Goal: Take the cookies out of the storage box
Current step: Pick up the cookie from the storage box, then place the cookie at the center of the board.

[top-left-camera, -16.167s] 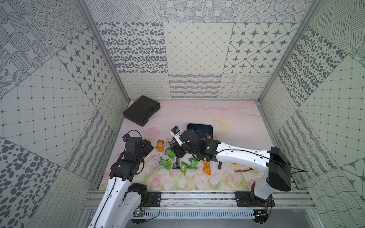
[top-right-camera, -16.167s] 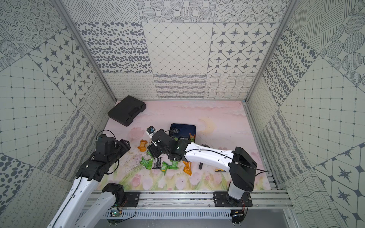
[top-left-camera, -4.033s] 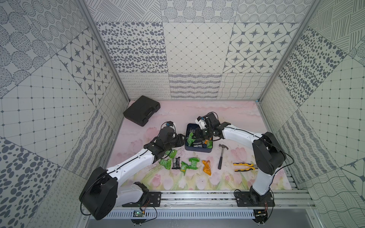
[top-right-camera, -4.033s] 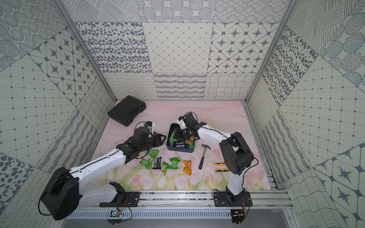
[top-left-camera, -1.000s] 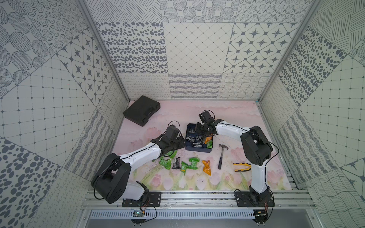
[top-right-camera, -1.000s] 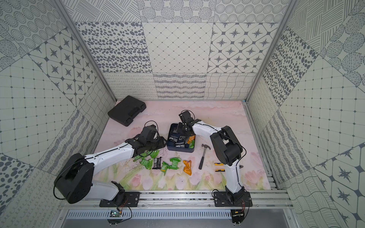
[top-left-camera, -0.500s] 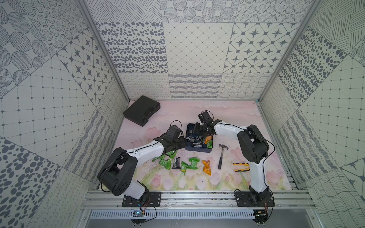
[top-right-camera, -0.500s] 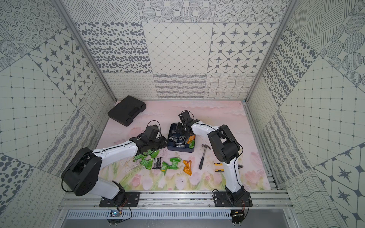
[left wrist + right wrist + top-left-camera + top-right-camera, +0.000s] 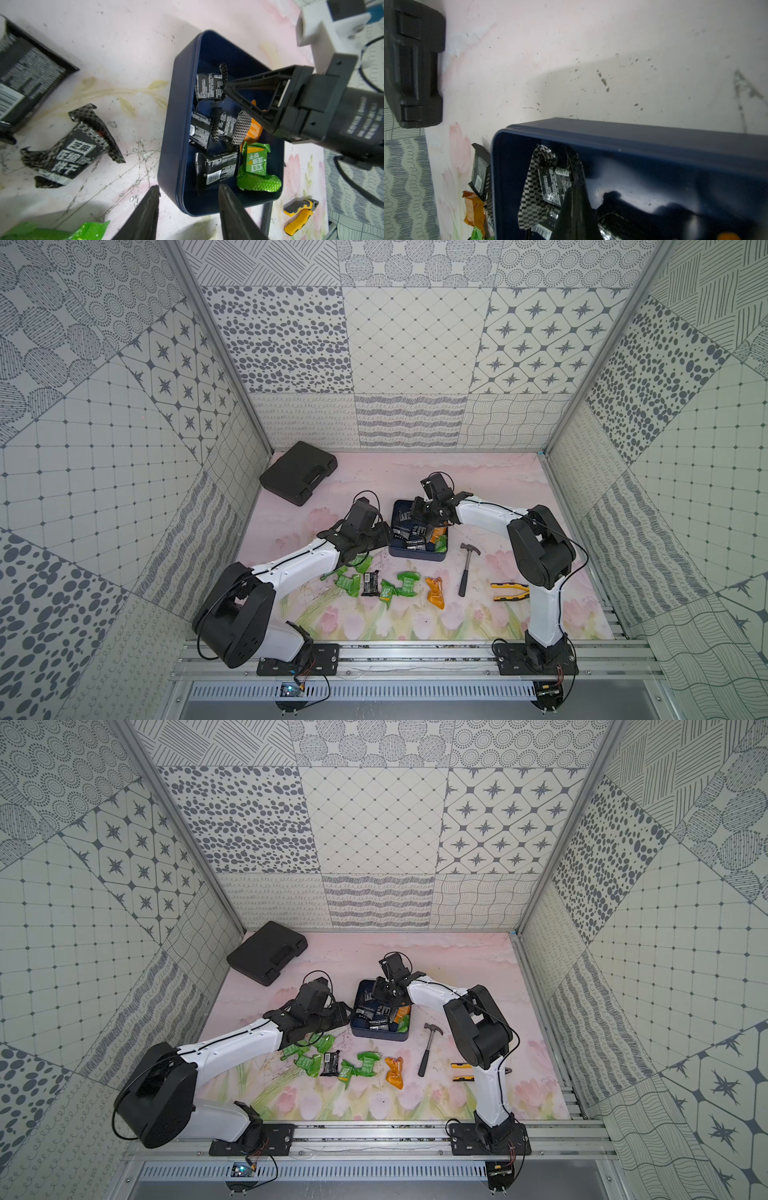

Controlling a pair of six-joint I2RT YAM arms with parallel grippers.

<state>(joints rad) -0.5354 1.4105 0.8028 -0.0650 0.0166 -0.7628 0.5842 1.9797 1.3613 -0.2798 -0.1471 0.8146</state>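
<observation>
Storage box [image 9: 417,558] sits mid-mat, navy, low-walled, flat on its base, visible in both top views. Cookies [image 9: 415,531] inside are mostly black packets, with one orange and a green packet [image 9: 256,166] at the near right corner. Right gripper [image 9: 417,512] reaches down into the far left part of the box. Its fingers are pressed together on the crimped edge of a black packet [image 9: 208,88], which stands tilted up off the box floor. In the right wrist view this packet lies against the dark finger. Left gripper [image 9: 189,188] hovers at the box's near left corner, fingers spread, one outside the wall and one over the inside, holding nothing. Whether it touches the wall cannot be told. More cookies lie loose on the mat [image 9: 519,489] in a row in front of the box: several green, one black, and an orange packet [image 9: 434,592] at the right end. Hammer [image 9: 466,570] lies just right of that row, with yellow-handled pliers [image 9: 509,592] beyond it. Black case [image 9: 297,477] is well apart, at the far left corner.
</observation>
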